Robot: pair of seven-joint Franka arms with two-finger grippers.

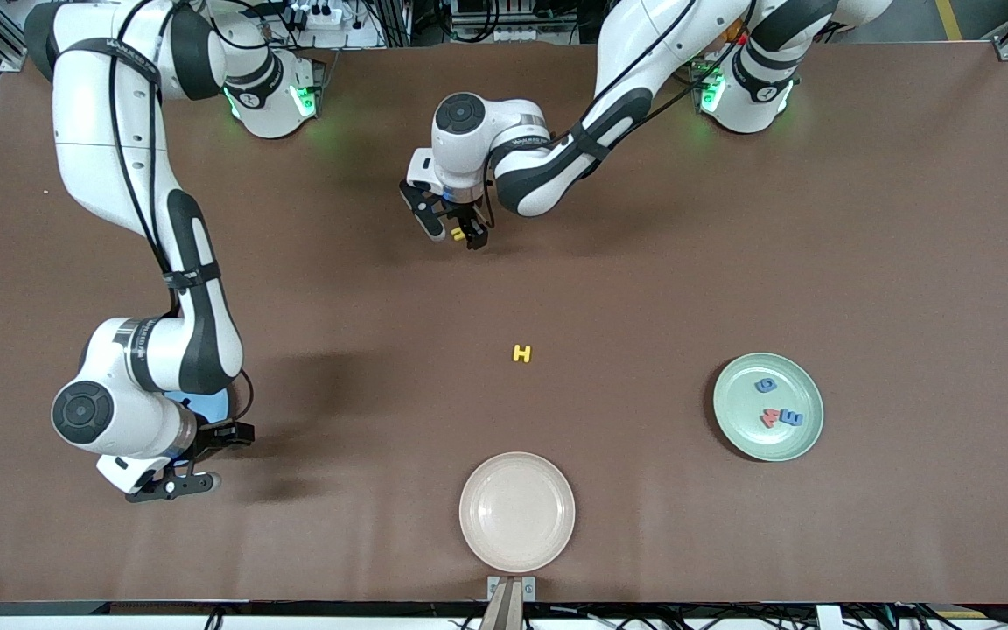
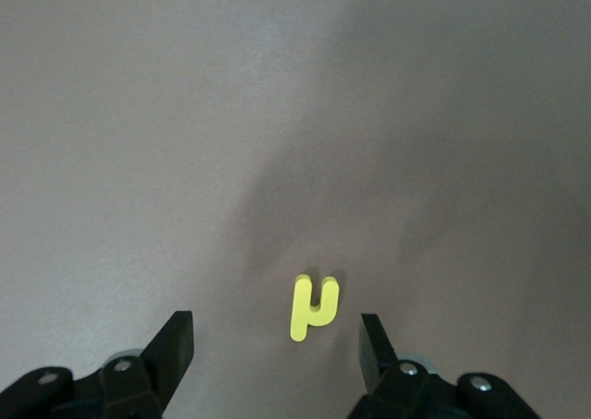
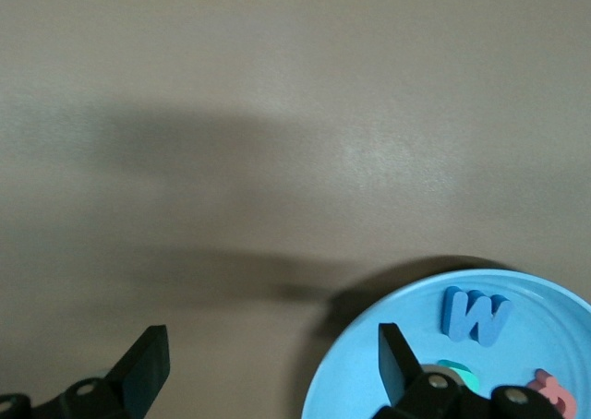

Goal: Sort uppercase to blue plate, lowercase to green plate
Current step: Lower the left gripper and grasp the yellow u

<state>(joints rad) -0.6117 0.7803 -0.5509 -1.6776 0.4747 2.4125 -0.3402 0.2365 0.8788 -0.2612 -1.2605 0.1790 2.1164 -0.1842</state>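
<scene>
Front view: left gripper (image 1: 460, 234) low over the table (image 1: 731, 245) near the middle, toward the robots' bases, with only a speck of yellow showing at its fingers. Left wrist view: that speck seen plainly as the curvy yellow h (image 2: 312, 307), flat on the table between the two fingertips (image 2: 175, 345), jaws apart on either side and touching nothing.

Blocky yellow H (image 1: 521, 353) alone on the table, nearer the front camera than the left gripper. Green plate (image 1: 736, 420) toward the left arm's end, holding blue g (image 1: 765, 385), red w (image 1: 769, 417) and blue E (image 1: 790, 418).

Blue plate (image 1: 206, 404) almost hidden under the right arm in front view. Right wrist view: blue plate (image 3: 369, 382) rim under the right gripper (image 3: 268, 364), jaws wide apart and empty, blue W (image 3: 475, 315) lying in the plate beside a teal letter (image 3: 454, 373) and a red letter (image 3: 552, 391), both partly hidden. Beige plate (image 1: 517, 512) at the table edge nearest the front camera.
</scene>
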